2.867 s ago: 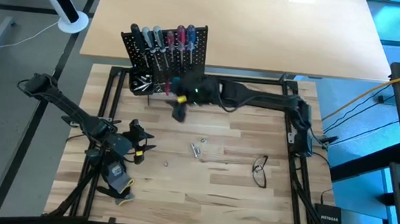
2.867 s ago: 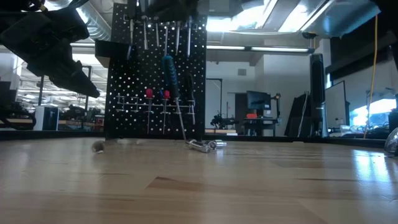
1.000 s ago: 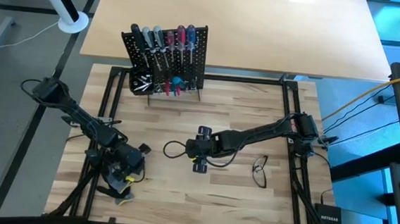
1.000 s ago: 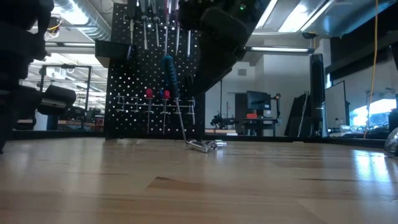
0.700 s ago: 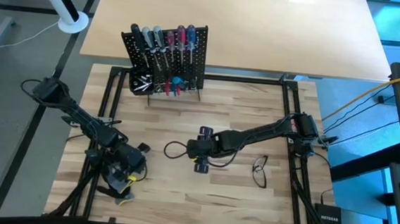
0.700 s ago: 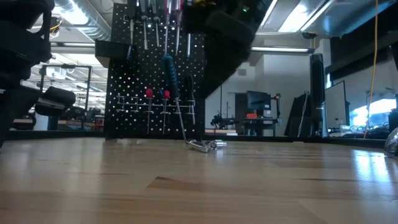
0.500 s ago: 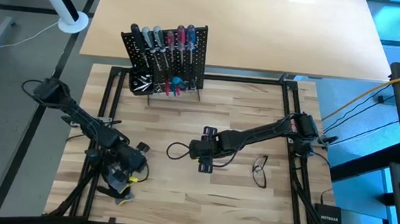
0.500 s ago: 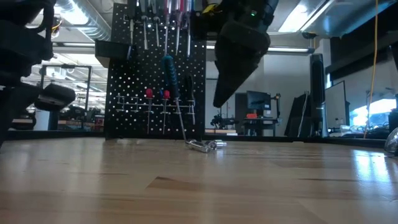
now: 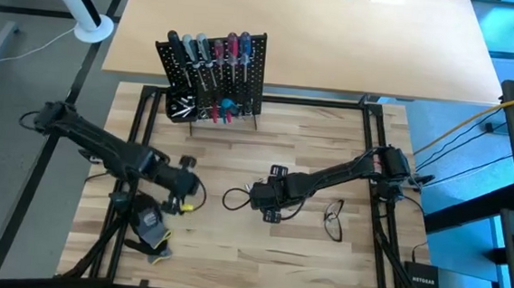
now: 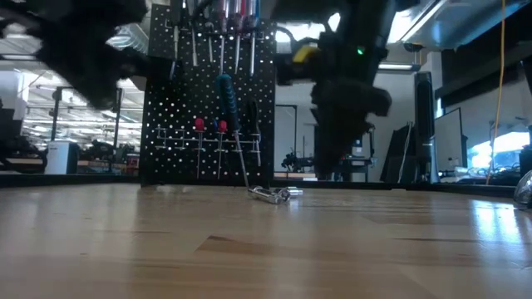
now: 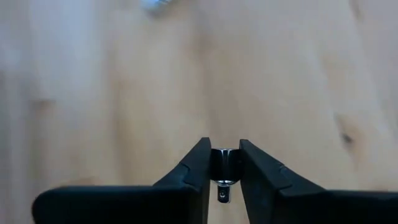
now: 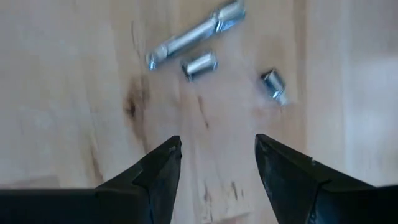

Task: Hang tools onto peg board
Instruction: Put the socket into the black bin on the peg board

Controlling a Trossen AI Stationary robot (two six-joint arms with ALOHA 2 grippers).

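Observation:
The black peg board [image 9: 212,77] stands at the table's far side with several screwdrivers hanging on it and its bin [image 9: 183,107] at the lower left corner. My left gripper [image 9: 186,183] is above the table's left half, shut on a small silver bit [image 11: 224,163]. My right gripper [image 9: 269,199] hangs open over the table's middle. Just ahead of its fingers [image 12: 163,163], three silver bits lie flat on the wood: a long one [image 12: 193,34], a short one [image 12: 199,64] and another short one [image 12: 273,84]. The low view shows these bits [image 10: 274,194] in front of the peg board [image 10: 208,100]. My left gripper pinches the small silver bit [image 11: 224,160] between its two fingertips, which grip its two opposite sides. The fingers slant steeply down from above. The bit is lifted clear of the table, its square end [image 11: 222,194] toward the wrist.
A grey-black glove with yellow trim [image 9: 151,232] lies near the table's front left. A pair of glasses [image 9: 333,217] lies right of the right gripper. Bare wood lies between the grippers and the peg board.
My left gripper is still beside the glove but has turned at the wrist. My right gripper has come toward the table's front edge and sunk lower over the bits.

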